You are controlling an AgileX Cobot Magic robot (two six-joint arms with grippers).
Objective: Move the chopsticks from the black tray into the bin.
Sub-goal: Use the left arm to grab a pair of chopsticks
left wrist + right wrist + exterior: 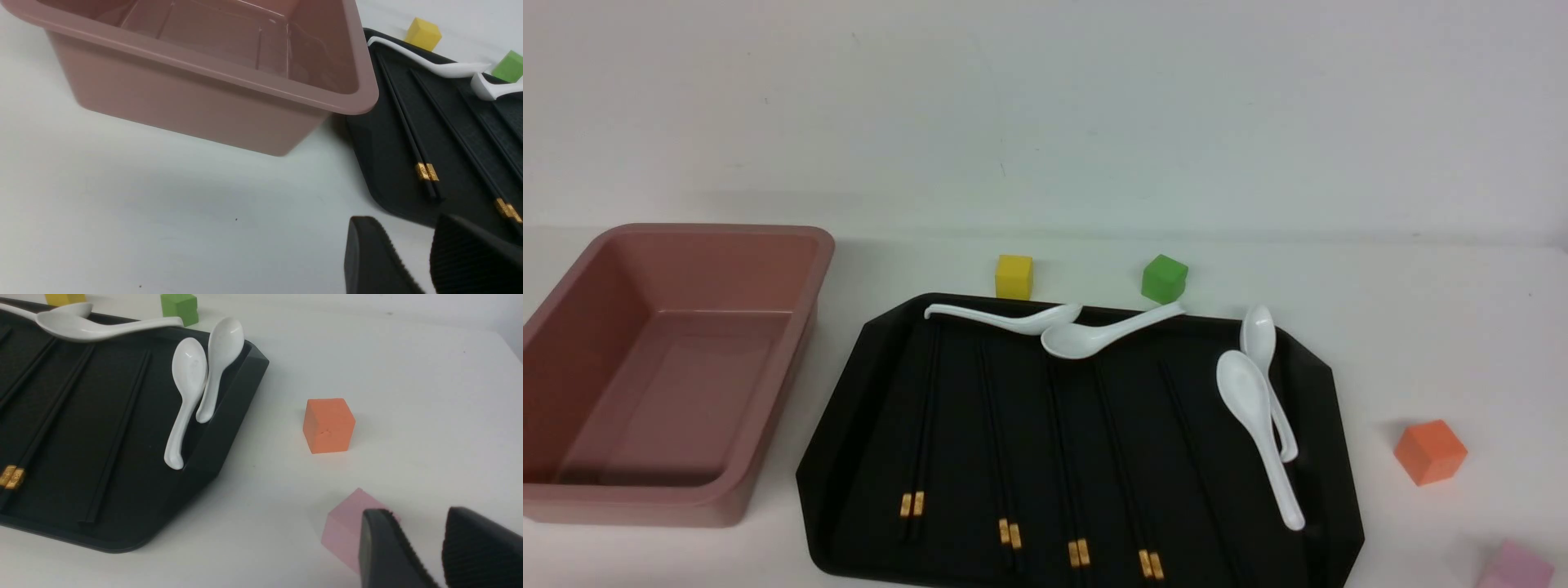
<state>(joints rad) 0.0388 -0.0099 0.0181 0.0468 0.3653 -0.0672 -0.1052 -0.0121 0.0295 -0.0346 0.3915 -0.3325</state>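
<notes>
Several pairs of black chopsticks with gold bands lie side by side on the black tray at the centre. The pink bin stands to the tray's left, with nothing in it. Neither gripper shows in the front view. In the left wrist view my left gripper is open and holds nothing, above the table by the tray's near corner, close to the bin and the nearest chopstick pair. My right gripper is open and holds nothing, over the table to the right of the tray.
Several white soup spoons lie on the tray's far and right sides. A yellow cube and a green cube sit behind the tray. An orange cube and a pink cube sit to its right; the pink cube is beside my right gripper.
</notes>
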